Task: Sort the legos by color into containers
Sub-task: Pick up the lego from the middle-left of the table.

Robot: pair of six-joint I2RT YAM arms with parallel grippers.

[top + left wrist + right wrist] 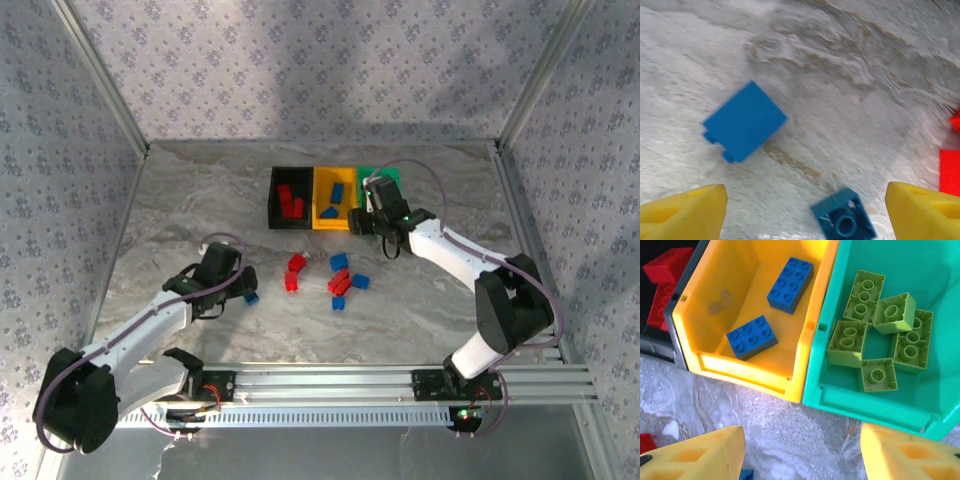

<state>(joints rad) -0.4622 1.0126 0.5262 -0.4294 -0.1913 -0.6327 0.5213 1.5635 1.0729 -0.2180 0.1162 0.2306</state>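
In both wrist views, jaws wide, empty; red legos [662, 270] in blk bin [657, 345] cut off.

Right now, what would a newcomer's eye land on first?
The three bins in a row at the table's far side: black bin with red bricks, orange-yellow bin with two blue bricks, green bin with yellow-green bricks. Next, loose red and blue bricks scattered mid-table, the left gripper open over two blue ones.
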